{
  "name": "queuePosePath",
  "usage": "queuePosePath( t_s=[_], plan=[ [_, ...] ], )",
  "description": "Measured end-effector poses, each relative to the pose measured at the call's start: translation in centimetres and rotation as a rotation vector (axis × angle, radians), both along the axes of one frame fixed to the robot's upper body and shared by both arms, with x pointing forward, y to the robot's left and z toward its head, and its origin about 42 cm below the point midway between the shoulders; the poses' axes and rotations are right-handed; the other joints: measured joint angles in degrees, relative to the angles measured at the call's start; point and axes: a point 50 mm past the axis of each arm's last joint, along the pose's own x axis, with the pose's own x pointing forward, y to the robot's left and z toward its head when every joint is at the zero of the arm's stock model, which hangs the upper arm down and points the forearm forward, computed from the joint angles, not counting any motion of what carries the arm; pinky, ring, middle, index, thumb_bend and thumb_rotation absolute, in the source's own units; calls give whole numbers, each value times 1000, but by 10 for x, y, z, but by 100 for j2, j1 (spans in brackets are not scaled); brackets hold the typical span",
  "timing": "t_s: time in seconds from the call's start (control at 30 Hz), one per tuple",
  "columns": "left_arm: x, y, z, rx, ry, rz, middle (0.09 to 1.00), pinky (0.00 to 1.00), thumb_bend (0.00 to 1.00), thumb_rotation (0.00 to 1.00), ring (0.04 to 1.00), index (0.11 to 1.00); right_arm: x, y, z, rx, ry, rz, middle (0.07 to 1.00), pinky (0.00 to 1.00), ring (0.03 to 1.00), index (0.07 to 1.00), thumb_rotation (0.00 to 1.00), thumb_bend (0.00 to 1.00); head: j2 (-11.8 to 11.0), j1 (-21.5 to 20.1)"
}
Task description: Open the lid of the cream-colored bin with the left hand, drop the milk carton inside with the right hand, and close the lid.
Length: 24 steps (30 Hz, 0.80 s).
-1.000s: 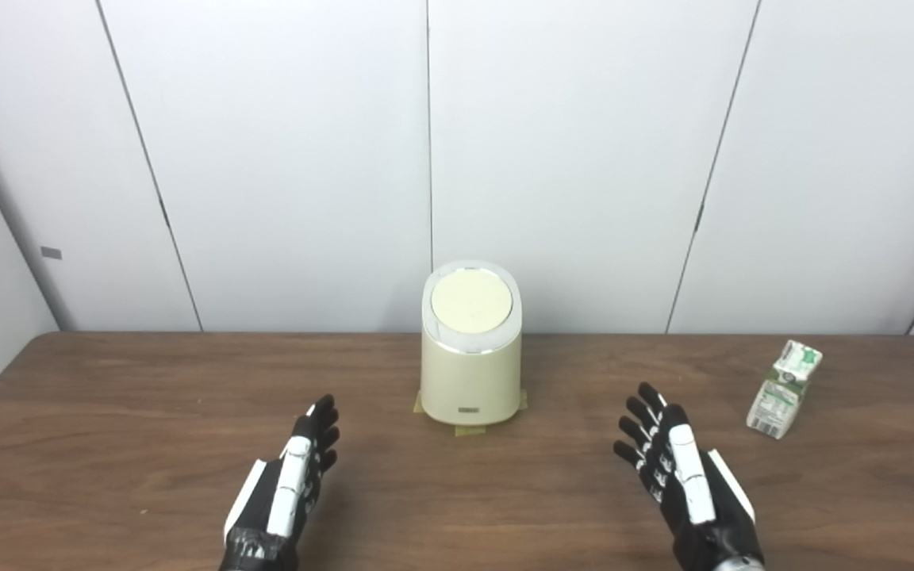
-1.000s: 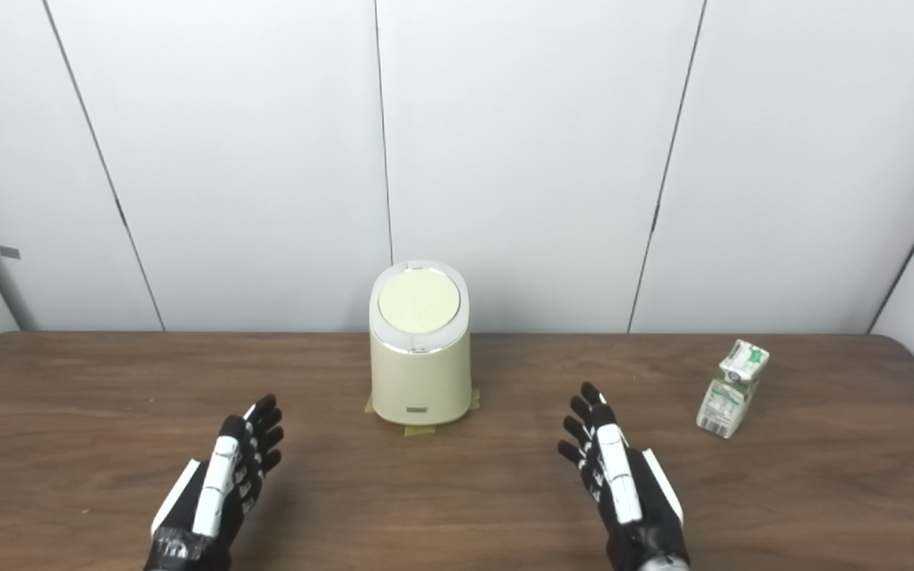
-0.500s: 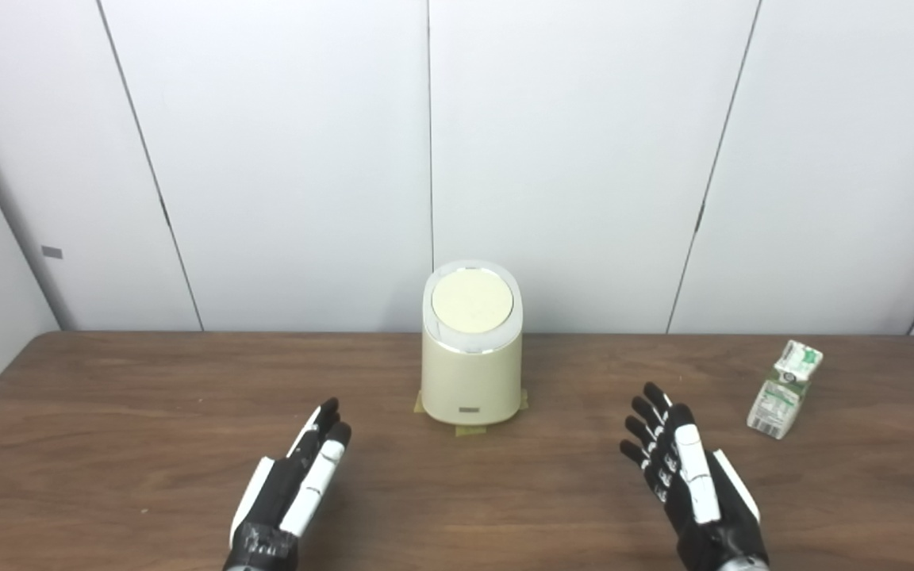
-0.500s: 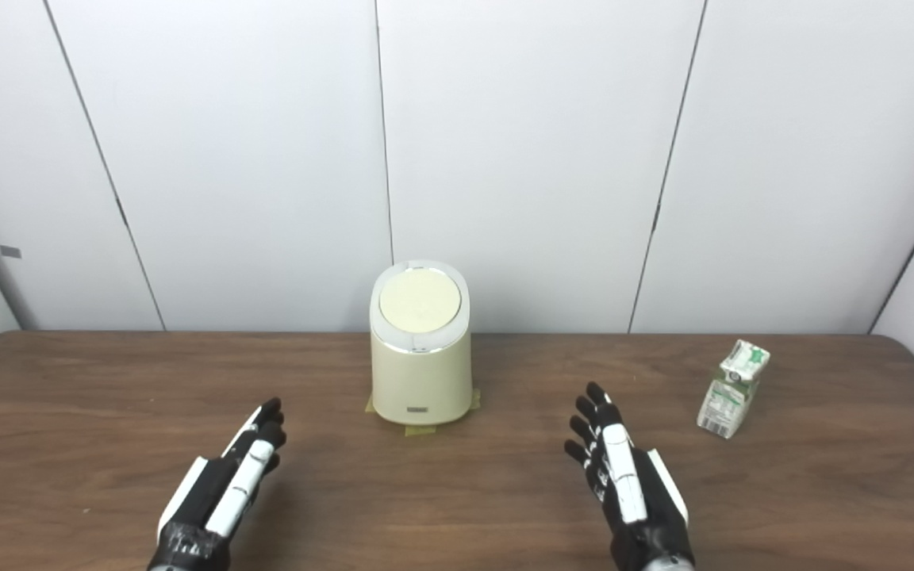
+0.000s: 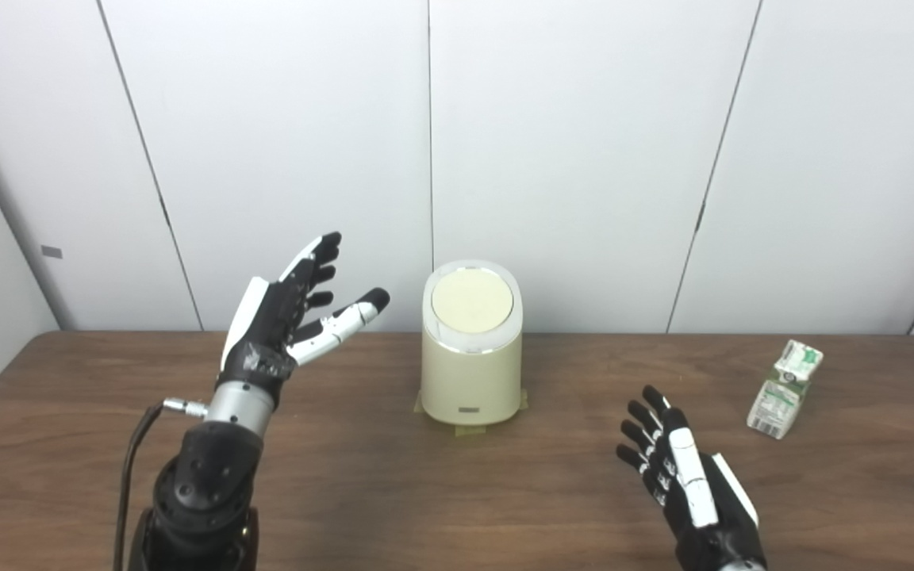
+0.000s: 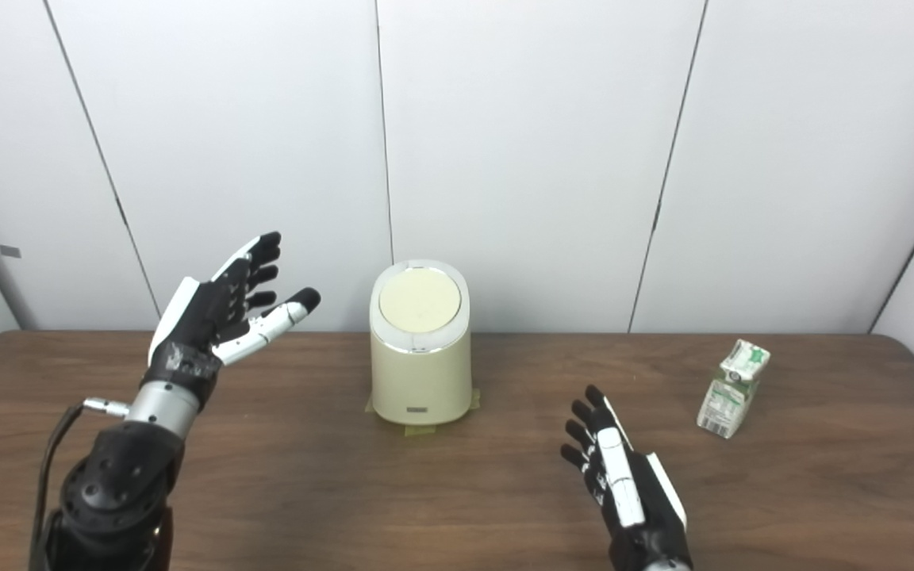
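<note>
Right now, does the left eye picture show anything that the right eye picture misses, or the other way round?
Only the left eye view: nothing extra. Only the right eye view: more bare table right of the milk carton. Both share: the cream-colored bin, lid closed; the left hand raised open beside it; the right hand open, low.

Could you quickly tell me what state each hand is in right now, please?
Left hand: open, fingers spread, holding nothing.
Right hand: open, holding nothing.
</note>
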Motion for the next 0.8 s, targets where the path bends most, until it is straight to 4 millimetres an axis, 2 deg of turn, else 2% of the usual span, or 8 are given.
queuePosePath(
  t_s=[0.17, 0.27, 0.4, 0.57, 0.7, 0.8],
  plan=[
    [32, -18, 10, 83, 43, 3, 937, 742, 831, 295, 880, 933, 0, 0, 0, 5, 1, -4, 956, 899, 945, 997, 917, 668, 9, 53],
    [53, -34, 17, 131, 59, -11, 925, 683, 854, 211, 852, 935, 1, 1, -2, 6, 7, -1, 957, 892, 941, 1000, 912, 683, -9, 35],
    [79, -55, 20, 178, 86, -11, 915, 648, 866, 148, 840, 926, 1, 2, -2, 12, 9, -2, 949, 883, 932, 995, 895, 693, -18, 18],
    [98, -73, 3, 237, 135, 10, 932, 644, 889, 104, 853, 916, 3, 3, -4, 10, 11, -10, 947, 874, 931, 999, 899, 684, -70, 9],
    [107, -80, -8, 273, 147, 36, 963, 732, 903, 67, 919, 894, 4, 1, -8, 11, 26, -16, 939, 869, 915, 997, 892, 690, -97, -9],
    [111, -86, -11, 301, 110, 51, 947, 755, 918, 44, 906, 877, 4, 0, -8, 12, 21, -23, 936, 885, 918, 997, 891, 694, -97, 17]
  ],
)
